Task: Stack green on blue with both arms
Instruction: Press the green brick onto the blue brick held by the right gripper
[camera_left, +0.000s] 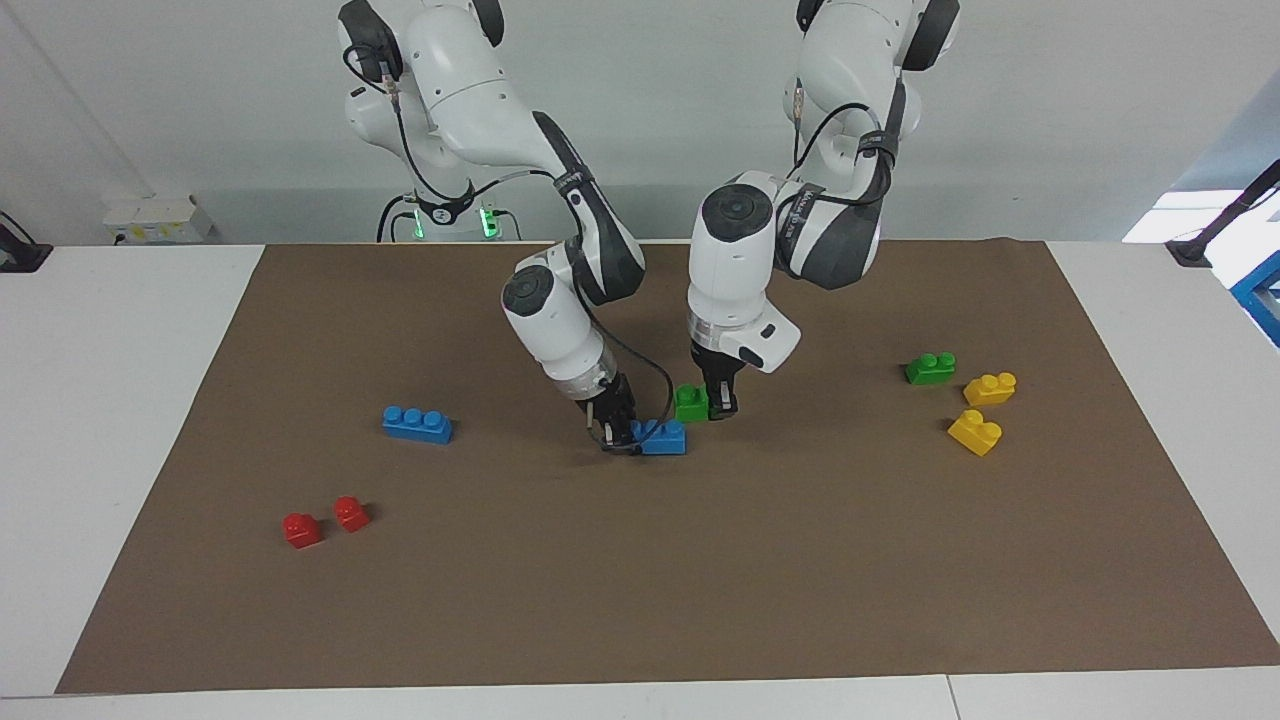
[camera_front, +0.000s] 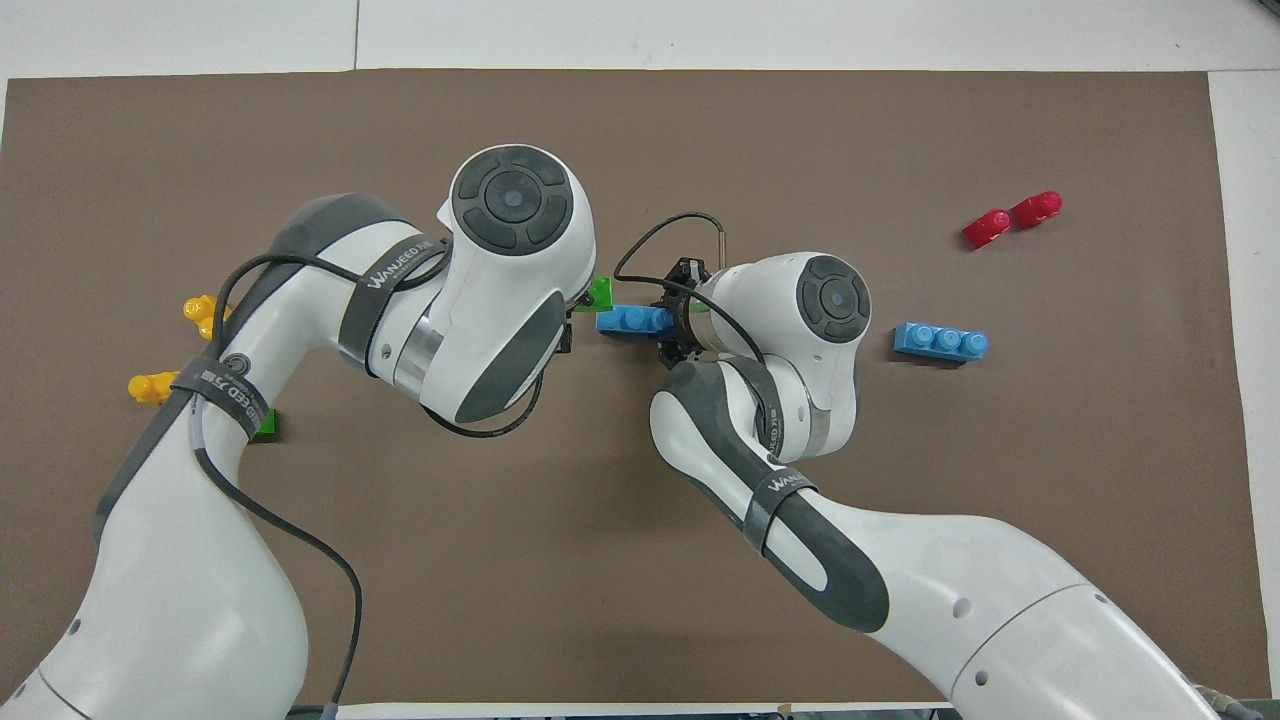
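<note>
My right gripper (camera_left: 614, 433) is shut on one end of a blue three-stud brick (camera_left: 663, 437) that lies on the brown mat (camera_left: 700, 580). It also shows in the overhead view (camera_front: 630, 319), with the right gripper (camera_front: 672, 322) at its end. My left gripper (camera_left: 718, 405) is shut on a green two-stud brick (camera_left: 690, 402) and holds it well above the mat, close to the blue brick's free end, not on it. In the overhead view only an edge of that green brick (camera_front: 602, 292) shows and the left gripper is hidden under its wrist.
A second blue brick (camera_left: 417, 424) and two red bricks (camera_left: 301, 529) lie toward the right arm's end. A second green brick (camera_left: 930, 368) and two yellow bricks (camera_left: 990, 388) lie toward the left arm's end.
</note>
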